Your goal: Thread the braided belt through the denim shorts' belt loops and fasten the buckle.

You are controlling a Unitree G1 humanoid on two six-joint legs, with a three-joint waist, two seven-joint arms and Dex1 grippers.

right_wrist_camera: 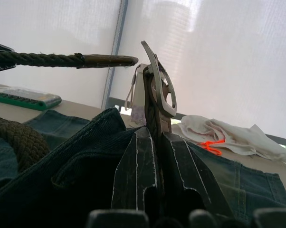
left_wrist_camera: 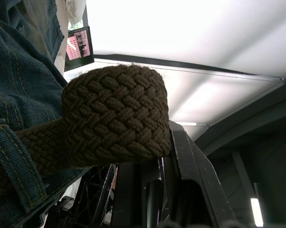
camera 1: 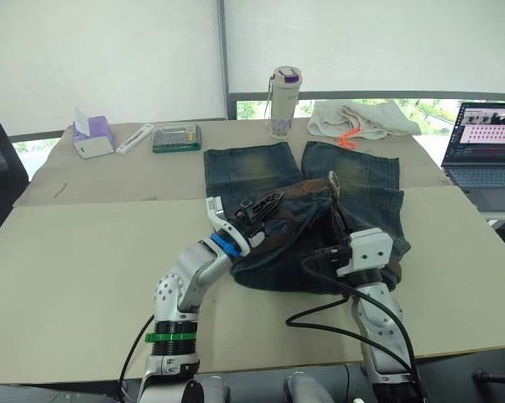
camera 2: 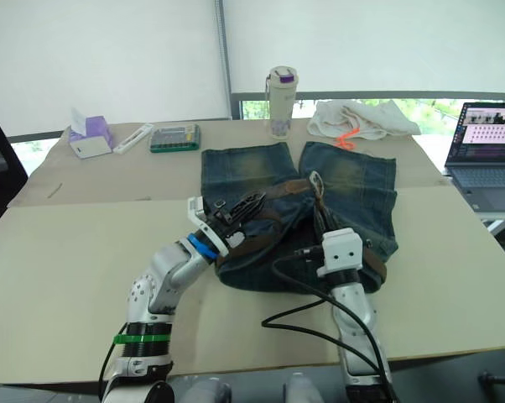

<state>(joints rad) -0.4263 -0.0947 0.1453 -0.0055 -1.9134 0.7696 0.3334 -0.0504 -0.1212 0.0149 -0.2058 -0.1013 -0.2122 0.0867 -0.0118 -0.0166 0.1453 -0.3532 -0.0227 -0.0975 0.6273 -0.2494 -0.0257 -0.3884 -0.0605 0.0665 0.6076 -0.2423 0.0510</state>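
Your braided belt lies along the bunched waistband of the denim shorts, which sit in the middle of the table with both legs pointing away from you toward the window. One stretch of the belt passes under a belt loop in the left wrist view, then bends into a thick fold. Your left gripper is clenched on that fold, at the left side of the waistband. The buckle stands upright at the right side of the waistband, and your right gripper is clamped on the strap just below it; the belt's tapered tip hangs in the air near the buckle, not through it. Beyond the shorts you have a tumbler with a purple lid and a crumpled white cloth with an orange clip. Further to the left are a green tray, a white stick-shaped item and a purple tissue box. An open laptop stands at the far right, off the table edge.
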